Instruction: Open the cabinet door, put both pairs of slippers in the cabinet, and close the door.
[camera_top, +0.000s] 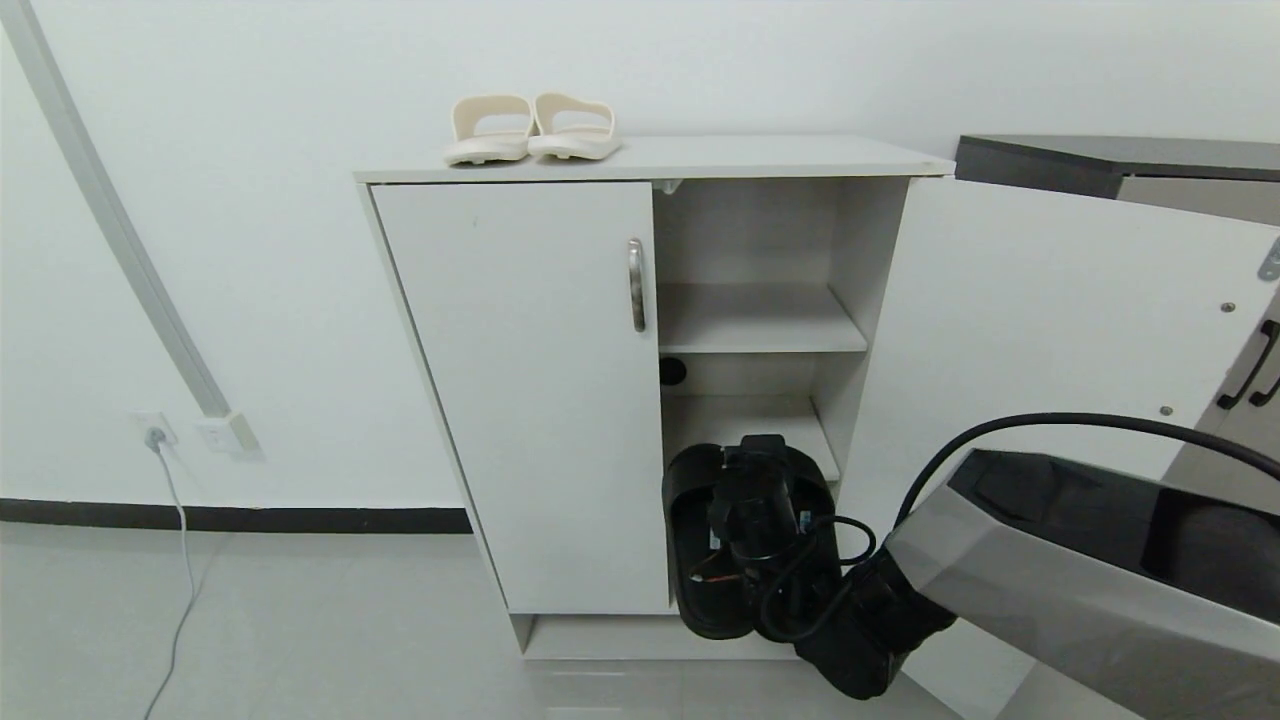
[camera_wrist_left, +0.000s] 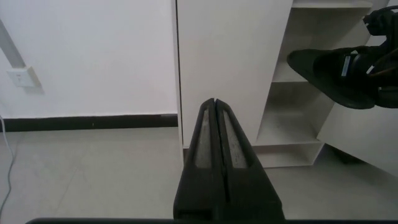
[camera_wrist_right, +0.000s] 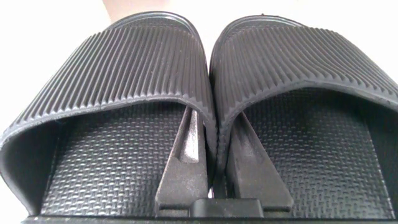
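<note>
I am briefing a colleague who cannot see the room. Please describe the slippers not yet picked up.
Find the white cabinet against the wall. On its top, above the closed left door, lie the cream slippers, side by side. The black slippers hang lower, in the right gripper.

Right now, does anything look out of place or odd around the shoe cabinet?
Only the cream slippers stand out: they sit on top of the cabinet, not on a shelf. The black slippers hang pinched together in the right gripper, low at the open side. Nothing looks spilled or damaged.
</note>
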